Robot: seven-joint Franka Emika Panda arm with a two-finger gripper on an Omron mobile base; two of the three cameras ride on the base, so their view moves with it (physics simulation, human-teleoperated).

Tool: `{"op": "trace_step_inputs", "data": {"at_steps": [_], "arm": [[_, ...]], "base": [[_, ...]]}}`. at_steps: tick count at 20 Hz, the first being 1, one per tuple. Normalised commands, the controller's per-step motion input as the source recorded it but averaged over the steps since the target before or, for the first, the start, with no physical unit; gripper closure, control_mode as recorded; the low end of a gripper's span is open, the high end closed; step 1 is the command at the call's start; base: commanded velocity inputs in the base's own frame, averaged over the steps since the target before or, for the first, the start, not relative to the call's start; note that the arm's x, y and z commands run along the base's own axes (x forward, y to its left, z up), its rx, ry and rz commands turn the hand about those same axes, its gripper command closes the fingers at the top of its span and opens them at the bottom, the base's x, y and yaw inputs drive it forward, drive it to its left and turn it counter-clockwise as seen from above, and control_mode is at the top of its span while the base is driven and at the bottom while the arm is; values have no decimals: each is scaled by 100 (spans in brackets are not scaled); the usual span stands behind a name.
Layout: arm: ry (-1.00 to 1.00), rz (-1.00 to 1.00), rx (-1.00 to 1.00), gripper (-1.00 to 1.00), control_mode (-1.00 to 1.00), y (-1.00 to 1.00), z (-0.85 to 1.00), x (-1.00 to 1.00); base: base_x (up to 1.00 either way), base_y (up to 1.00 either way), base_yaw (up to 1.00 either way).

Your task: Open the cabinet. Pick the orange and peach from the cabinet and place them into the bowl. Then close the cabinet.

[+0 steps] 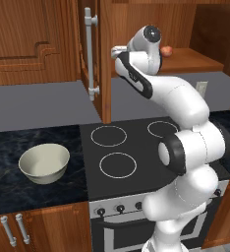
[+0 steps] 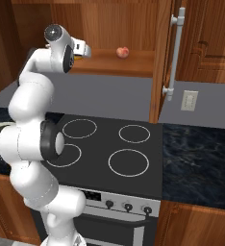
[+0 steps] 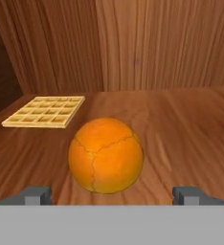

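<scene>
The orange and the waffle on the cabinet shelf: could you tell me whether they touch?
Apart. The hand view shows bare shelf wood between the orange and the waffle behind it.

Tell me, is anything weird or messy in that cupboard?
Nothing looks spilled or broken. One funny thing: a waffle lies flat on the bare wooden shelf of the cabinet, no plate under it, behind and beside the orange. The peach sits neatly farther along the shelf.
</scene>
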Motion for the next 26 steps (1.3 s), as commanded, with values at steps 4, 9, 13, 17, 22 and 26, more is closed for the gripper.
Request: {"op": "trace_step_inputs", "data": {"at_steps": [4,9,13,17,22,26], "arm": [[0,0,0,-100,-100,0,-27,51],[0,0,0,-100,-100,7,-30,55],[0,-2,0,-100,-100,32,-28,64],[0,-3,0,100,-100,37,-29,53],[0,0,0,100,-100,10,-10,12],[0,0,0,100,-100,0,0,-5]], "base": [[0,0,0],[0,0,0],[0,0,0],[0,0,0],[0,0,0],[0,0,0]]}}
